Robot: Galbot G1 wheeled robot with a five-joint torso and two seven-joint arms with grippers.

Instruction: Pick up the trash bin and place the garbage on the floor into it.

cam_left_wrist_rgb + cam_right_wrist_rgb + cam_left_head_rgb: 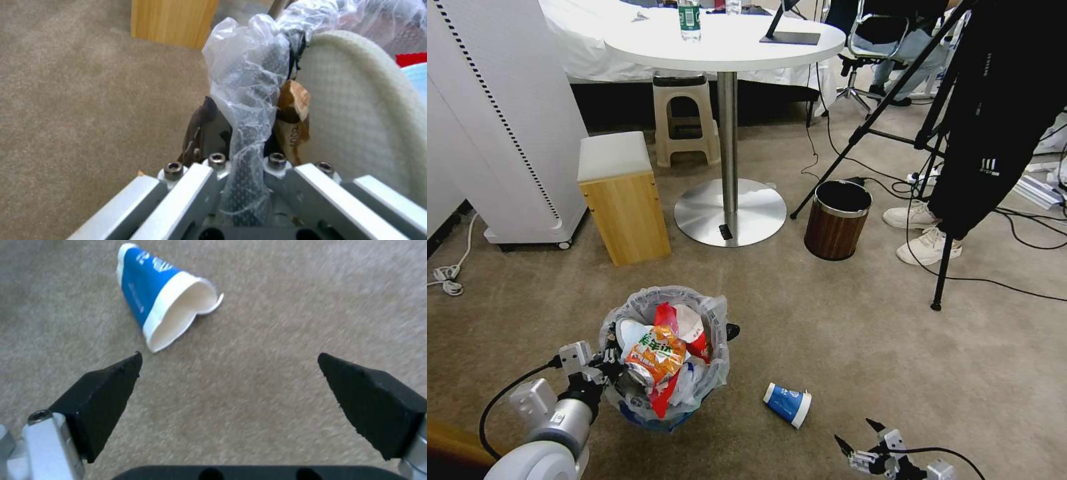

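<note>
The trash bin (657,294), blue with a clear bag liner, stands at the lower left, packed with garbage: an orange wrapper (654,355), red wrappers and a white slipper (629,331). My left gripper (607,363) is shut on the bin's near-left rim. Its wrist view shows the bagged rim (249,100) pinched in the left gripper (242,140), with the slipper (356,100) and a wooden stick (291,106) just inside. A blue-white paper cup (787,403) lies on its side on the carpet. My right gripper (857,435) hovers open just short of the cup (160,303), right gripper (229,358) holding nothing.
A brown wood-grain bin (837,220) stands farther off beside the round table's metal base (730,213). A wooden box stool (624,200) and a white cabinet (507,120) are to the left. A tripod leg (942,267), floor cables and a person's shoes (920,230) occupy the right.
</note>
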